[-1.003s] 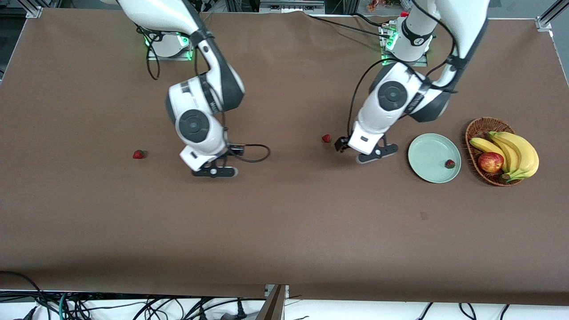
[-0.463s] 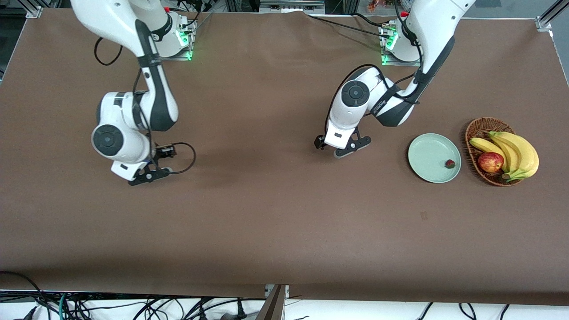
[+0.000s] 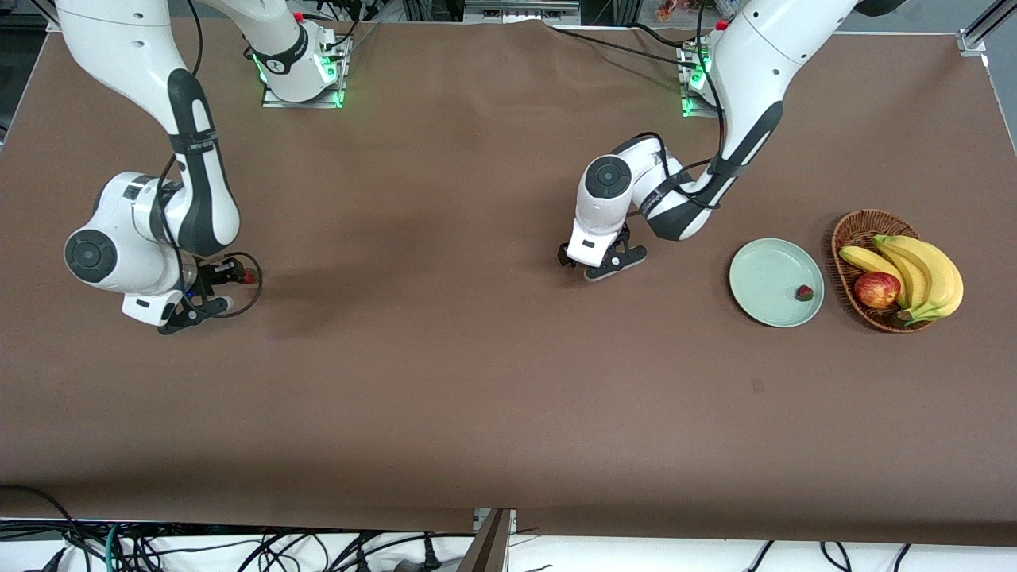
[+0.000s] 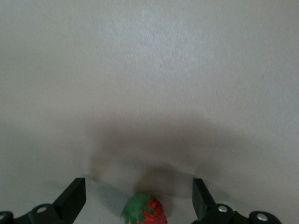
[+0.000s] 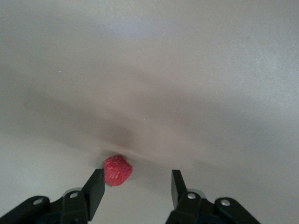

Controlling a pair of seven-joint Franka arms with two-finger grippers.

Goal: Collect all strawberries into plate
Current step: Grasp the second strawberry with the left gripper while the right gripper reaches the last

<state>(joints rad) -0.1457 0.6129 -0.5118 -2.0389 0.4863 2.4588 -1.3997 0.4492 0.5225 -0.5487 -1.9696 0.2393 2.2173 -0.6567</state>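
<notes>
Whole table (image 3: 493, 413) is covered in a plain brown cloth, with a tangle of cables (image 3: 159, 548) hanging off the edge nearest the front camera and green lights (image 3: 335, 79) glowing at the arm bases. Starting at the right arm's end, the right gripper (image 3: 191, 308) is down low over the cloth, fingers about halfway apart and holding nothing. The first strawberry (image 5: 117, 170) sits on the cloth just beside one fingertip (image 5: 96, 184). Mid-table, the left gripper (image 3: 612, 264) is also low, spread wide and holding nothing. The second strawberry (image 4: 145, 211) sits on the cloth between its fingers (image 4: 74, 196), and the arm hides it from the front camera. Then comes the mint-green plate (image 3: 763, 270), with the third strawberry (image 3: 804, 293) already on it near the basket-side rim. Last, at the left arm's end, is the wicker basket (image 3: 862, 224) with bananas (image 3: 926, 270) and an apple (image 3: 876, 289).
</notes>
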